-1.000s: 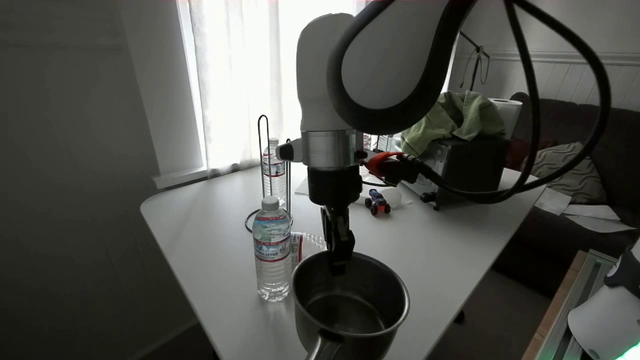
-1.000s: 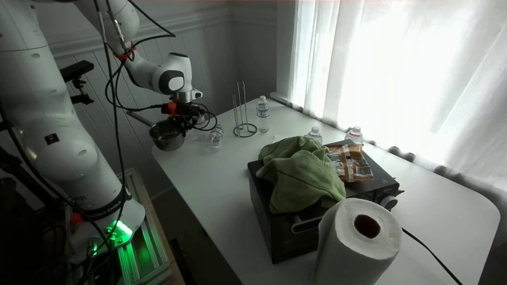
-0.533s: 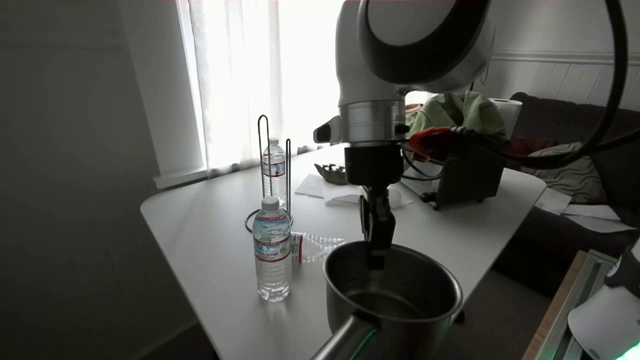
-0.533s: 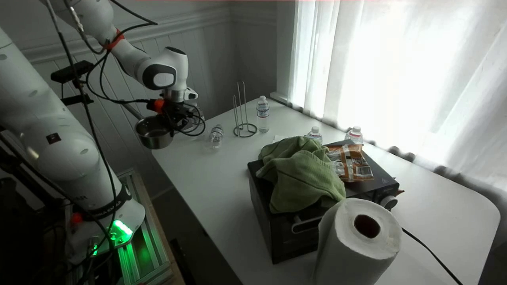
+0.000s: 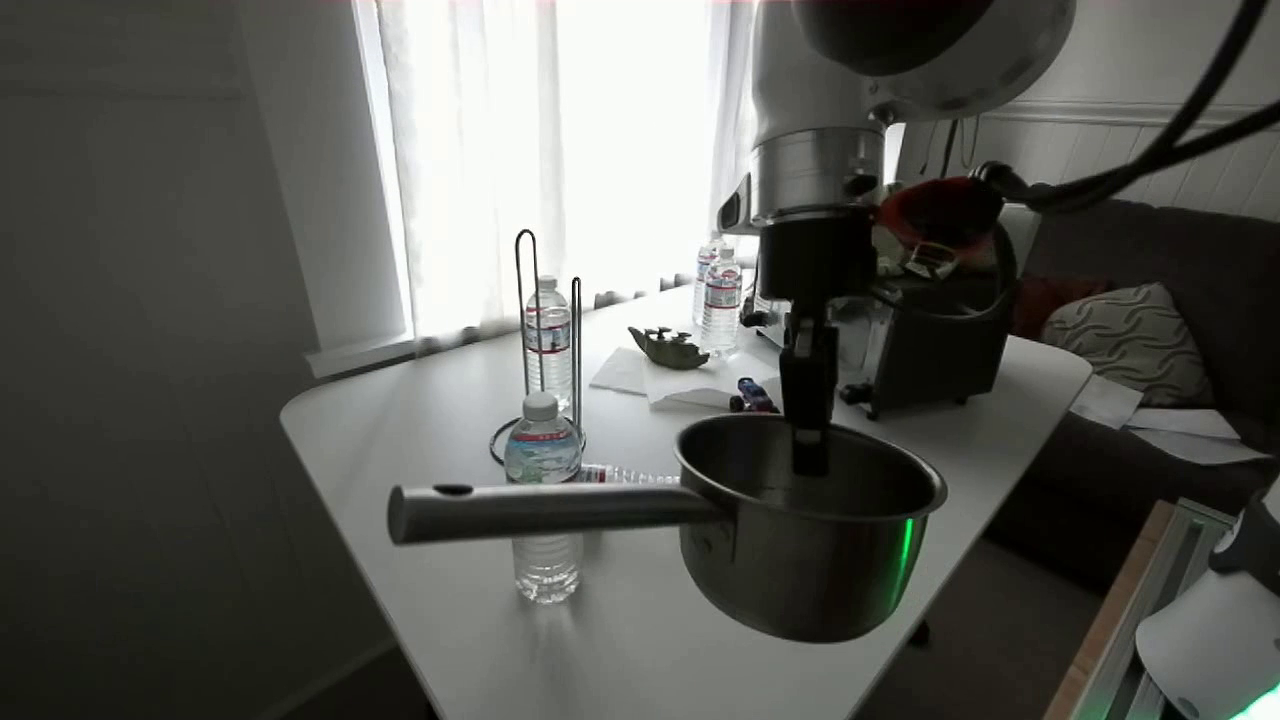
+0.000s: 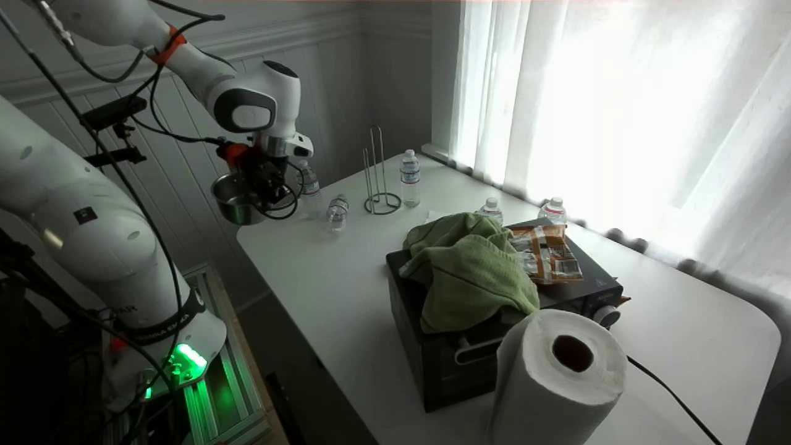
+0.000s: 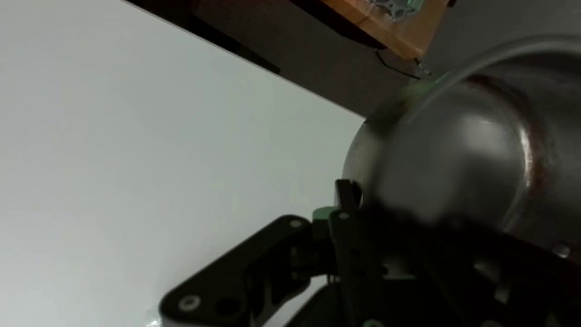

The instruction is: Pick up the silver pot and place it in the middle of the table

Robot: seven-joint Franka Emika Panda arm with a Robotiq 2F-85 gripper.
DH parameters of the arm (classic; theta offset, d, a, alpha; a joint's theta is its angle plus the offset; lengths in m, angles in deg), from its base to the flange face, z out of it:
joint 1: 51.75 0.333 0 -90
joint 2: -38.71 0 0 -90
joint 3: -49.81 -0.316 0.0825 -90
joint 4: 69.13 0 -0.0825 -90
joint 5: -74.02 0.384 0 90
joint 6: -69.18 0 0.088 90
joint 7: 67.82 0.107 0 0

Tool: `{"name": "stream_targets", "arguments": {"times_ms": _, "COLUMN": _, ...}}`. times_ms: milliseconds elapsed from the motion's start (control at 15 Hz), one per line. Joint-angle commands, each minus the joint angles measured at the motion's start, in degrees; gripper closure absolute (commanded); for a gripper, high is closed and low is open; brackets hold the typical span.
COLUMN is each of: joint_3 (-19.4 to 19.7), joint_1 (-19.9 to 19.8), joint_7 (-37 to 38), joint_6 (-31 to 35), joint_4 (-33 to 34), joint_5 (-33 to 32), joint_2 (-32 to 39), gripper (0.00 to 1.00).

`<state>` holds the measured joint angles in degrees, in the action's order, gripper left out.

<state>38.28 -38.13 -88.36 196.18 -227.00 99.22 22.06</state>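
Observation:
The silver pot (image 5: 800, 570) hangs upright in the air by the near end of the white table (image 5: 630, 640). Its long handle (image 5: 560, 510) points left in that exterior view. In the other exterior view the pot (image 6: 232, 201) hangs by the table's left edge, its handle hidden behind the arm. My gripper (image 5: 810, 440) is shut on the pot's rim, one finger inside the wall. In the wrist view the fingertips (image 7: 356, 195) grip the wall of the pot (image 7: 454, 150), which lies partly past the table edge; the other finger is mostly dark.
A standing water bottle (image 5: 548, 575) is behind the handle. A lying bottle (image 6: 337, 213) and a wire stand (image 6: 383, 212) are close by. A black oven (image 6: 426, 364) with a green towel (image 6: 476, 278), a paper roll (image 6: 568, 395) and a toy boat (image 5: 670, 348) are farther along.
The arm has carried the pot up and toward the table's side edge. The pot has turned: its handle swung from pointing at the camera to pointing left. The gripper has stayed shut on it.

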Motion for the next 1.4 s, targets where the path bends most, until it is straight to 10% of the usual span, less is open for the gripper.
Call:
{"name": "stream_targets", "arguments": {"times_ms": 0, "joint_3": 2.16, "joint_1": 1.09, "joint_7": 2.54, "joint_6": -0.01, "joint_4": 0.06, "joint_5": -0.46, "joint_2": -0.42, "gripper": 0.94}}
{"name": "stream_targets", "arguments": {"times_ms": 1333, "joint_3": 6.32, "joint_1": -0.65, "joint_7": 10.22, "joint_6": -2.74, "joint_4": 0.05, "joint_5": 3.93, "joint_2": -4.54, "gripper": 0.98}}
